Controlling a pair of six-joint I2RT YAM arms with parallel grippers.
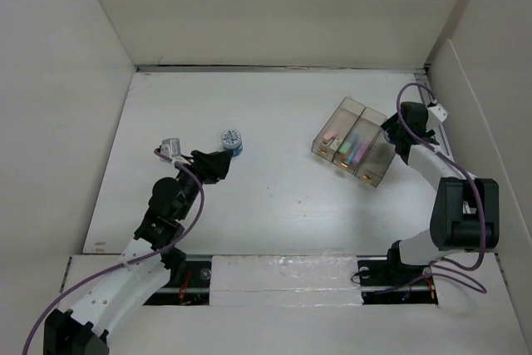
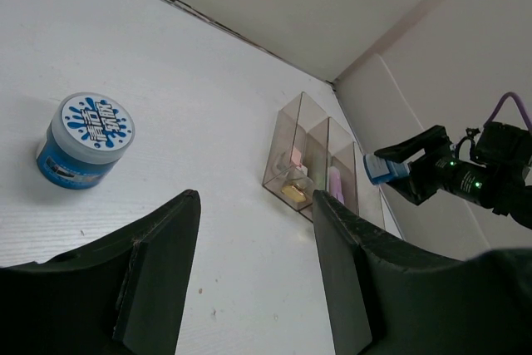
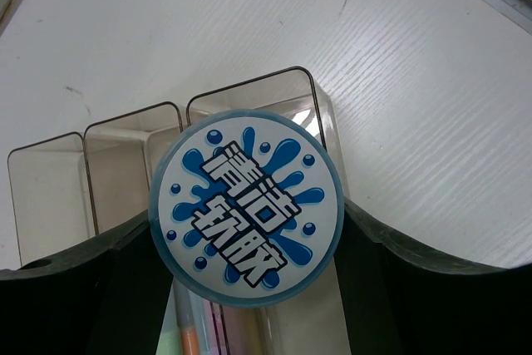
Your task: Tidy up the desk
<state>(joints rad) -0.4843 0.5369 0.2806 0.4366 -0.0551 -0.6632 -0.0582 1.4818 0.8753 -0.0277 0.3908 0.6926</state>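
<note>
Watching the right tool point(image 3: 249, 234): jaws clamped on a round blue-lidded tub point(image 3: 247, 180), held above the clear three-compartment tray point(image 3: 50, 197) at the white bench's point(image 1: 274, 205) right side. I see the left tool point(image 2: 253, 205) partly open and empty, a second blue tub point(image 2: 83, 140) standing on the bench just beyond it. Bench spans the whole space between the white panel walls point(image 1: 50, 81).

Plain white walls closed in the matte white desk point(image 1: 274, 205) on three sides: a back wall point(image 1: 283, 6), a left wall point(image 1: 50, 122) and a right wall point(image 1: 507, 22). A dark seam point(image 1: 283, 67) ran along the foot of the back wall. Light was even and soft, with only faint shadows.
</note>
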